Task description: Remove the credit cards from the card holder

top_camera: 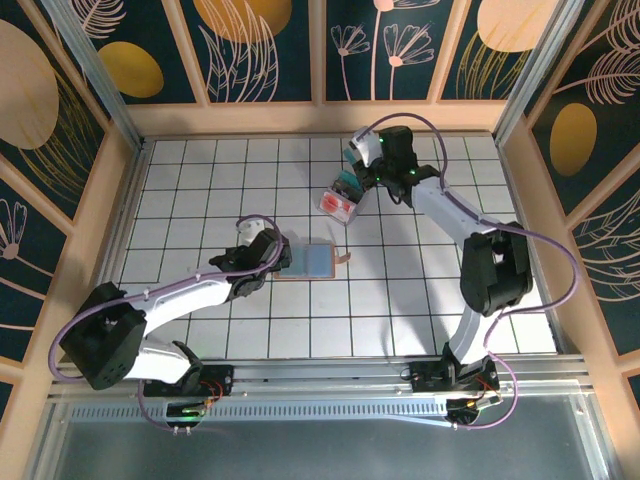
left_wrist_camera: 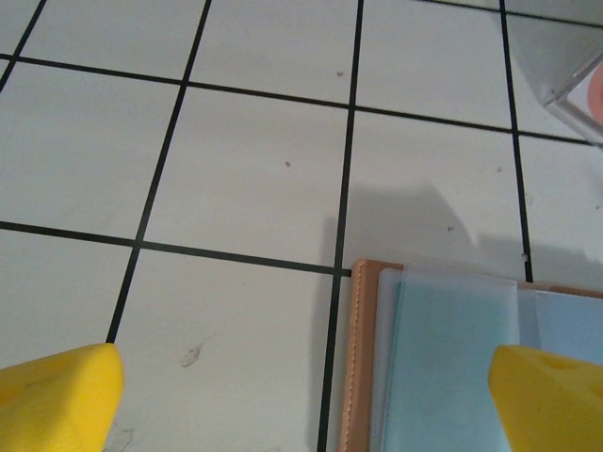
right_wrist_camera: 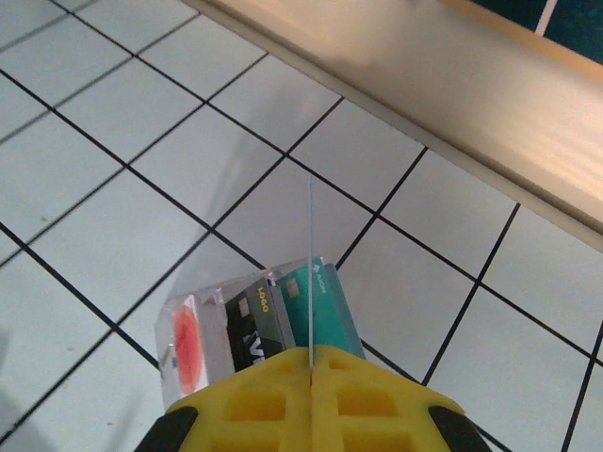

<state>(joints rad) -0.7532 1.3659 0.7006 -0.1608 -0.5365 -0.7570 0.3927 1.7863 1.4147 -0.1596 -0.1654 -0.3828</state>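
Now I'm hovering the left gripper spread over the card holder, right gripper pinching a card.

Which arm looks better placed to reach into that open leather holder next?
Probably the left: the left fingers hover open at the card holder, while the right fingers are closed on a thin card by the clear box.

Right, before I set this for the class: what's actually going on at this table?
Two robot arms are emptying a card holder. The left gripper hangs open over the edge of the card holder, which lies unfolded on the table. The right gripper is shut on a thin card, seen edge-on, above the clear box, which has red, black and teal cards in it.
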